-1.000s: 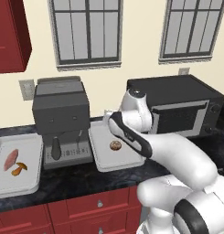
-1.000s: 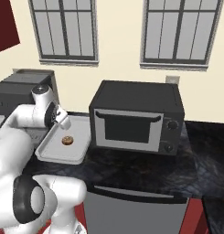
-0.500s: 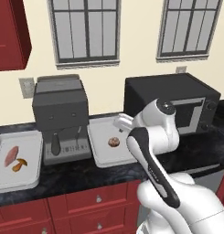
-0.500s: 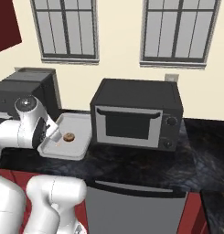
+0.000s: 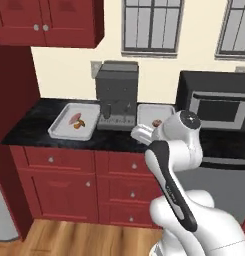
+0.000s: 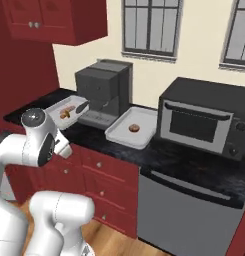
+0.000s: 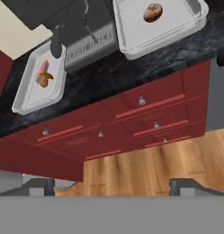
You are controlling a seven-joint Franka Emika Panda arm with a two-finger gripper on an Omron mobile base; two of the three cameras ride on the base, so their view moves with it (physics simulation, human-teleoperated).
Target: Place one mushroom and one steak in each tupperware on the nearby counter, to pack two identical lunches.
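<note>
From behind the arm's left we looked forward and slightly down at the counter (image 5: 54, 131) from some way back. From behind its right we saw the same stretch at an angle, including the coffee machine (image 6: 101, 92) and microwave (image 6: 204, 120). The hand camera looked steeply down from above the floor (image 7: 145, 169), sharing both tupperware trays (image 7: 38, 82).

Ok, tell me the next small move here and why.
Probably go and fetch a second steak for the right tupperware: it holds just a mushroom, while the left tupperware already has a steak and a mushroom. The gripper is open, pulled back off the counter.
</note>
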